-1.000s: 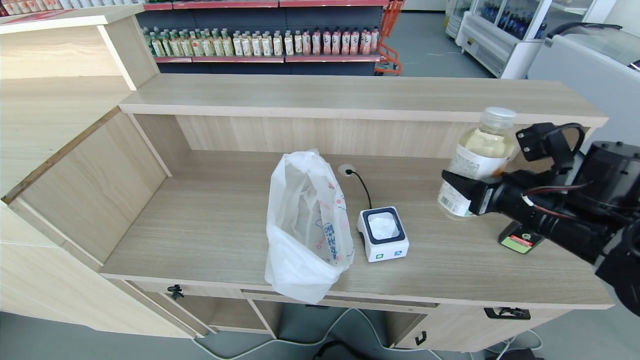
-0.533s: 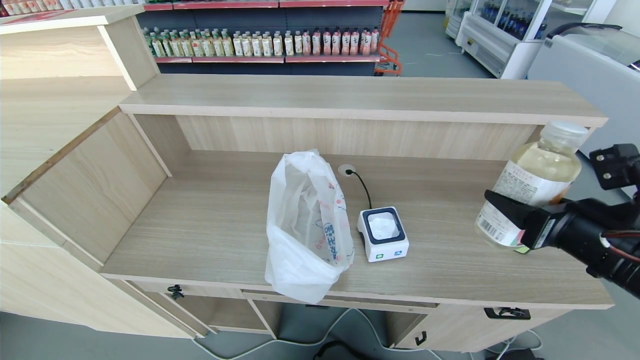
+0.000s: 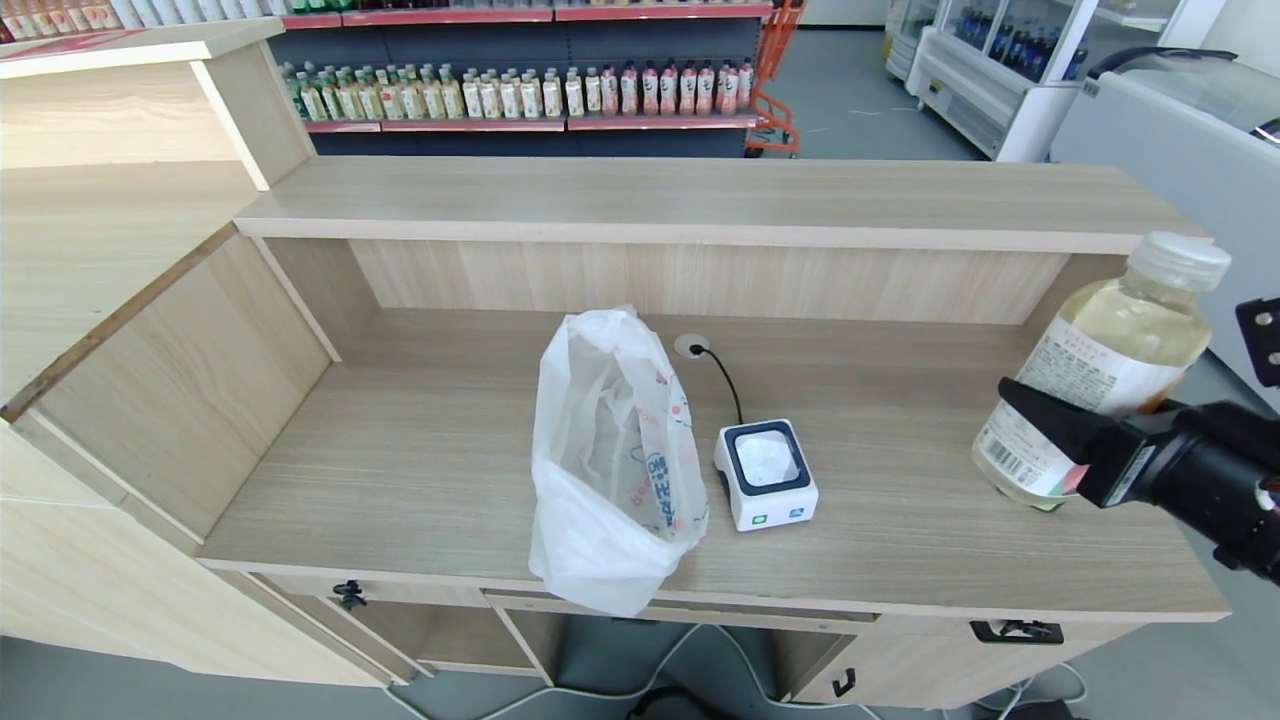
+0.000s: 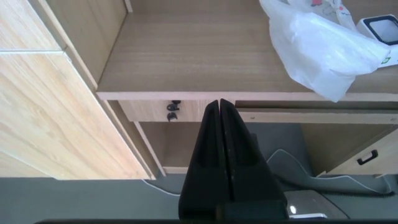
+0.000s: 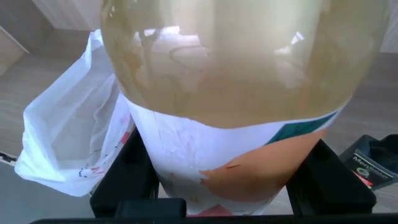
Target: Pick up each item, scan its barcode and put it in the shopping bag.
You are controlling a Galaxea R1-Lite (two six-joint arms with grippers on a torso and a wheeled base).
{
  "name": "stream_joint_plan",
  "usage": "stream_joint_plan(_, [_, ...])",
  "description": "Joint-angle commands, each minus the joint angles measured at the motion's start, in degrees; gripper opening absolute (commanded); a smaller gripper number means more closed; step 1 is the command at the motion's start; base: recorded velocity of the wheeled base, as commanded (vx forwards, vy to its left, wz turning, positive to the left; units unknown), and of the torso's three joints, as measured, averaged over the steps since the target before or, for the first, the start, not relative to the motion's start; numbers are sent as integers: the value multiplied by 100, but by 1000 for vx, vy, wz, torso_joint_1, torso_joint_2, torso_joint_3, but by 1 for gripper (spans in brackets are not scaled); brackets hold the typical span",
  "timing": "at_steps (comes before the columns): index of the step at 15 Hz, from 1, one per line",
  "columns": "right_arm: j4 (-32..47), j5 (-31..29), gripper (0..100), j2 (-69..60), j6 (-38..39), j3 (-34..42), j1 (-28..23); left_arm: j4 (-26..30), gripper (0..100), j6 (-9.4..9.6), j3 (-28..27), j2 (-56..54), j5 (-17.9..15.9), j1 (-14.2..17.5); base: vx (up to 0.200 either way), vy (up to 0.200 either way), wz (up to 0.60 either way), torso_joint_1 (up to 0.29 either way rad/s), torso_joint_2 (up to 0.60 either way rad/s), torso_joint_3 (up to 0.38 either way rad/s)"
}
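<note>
The worktop (image 3: pixel 420 470) carries the white shopping bag (image 3: pixel 610 470) near its front edge, mouth slumped open toward the robot, and just beside it the scanner (image 3: pixel 765 475) with its window facing up. The bottle (image 3: pixel 1100 370) of pale drink is held off the surface above the right end of the worktop, well apart from the scanner, tilted with its cap away from the robot. The right end effector (image 3: pixel 1045 430) is clamped across the lower label, one finger on each side. The step in hand looks like carrying the scanned bottle to the shopping bag. To do it well, the arm should travel left at this height and lower only once it is over the bag's mouth. The barcode (image 3: pixel 1010 462) sits low on the label, beside the near finger. The grip should not loosen, since the smooth round body could slip. The left end effector (image 4: pixel 219 143) is pressed closed on nothing, raised before the worktop's front edge, out of the way.
</note>
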Motion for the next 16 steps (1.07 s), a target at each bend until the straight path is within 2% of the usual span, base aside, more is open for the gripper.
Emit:
stream_joint_plan(1, [15, 19, 0, 24, 4, 7, 10, 6, 0, -5, 1, -2, 7, -2, 0, 200, 0, 2, -2, 12])
stream_joint_plan(6, [7, 45, 0, 332, 21, -89, 54, 6, 0, -5, 1, -2, 7, -2, 0, 200, 0, 6, -2, 0])
stream_joint_plan(9, [-28, 300, 0, 551, 21, -160, 54, 6, 0, -23, 1, 6, 7, -2, 0, 200, 0, 1, 4, 4])
stream_joint_plan(13, [-99, 634, 0, 1228, -128, -274, 212, 6, 0, -23, 1, 6, 7, -2, 0, 0, 0, 0, 0, 0])
stream_joint_plan(16, [-881, 634, 0, 2353, -207, -564, 388, 6, 0, -23, 1, 6, 7, -2, 0, 0, 0, 0, 0, 0])
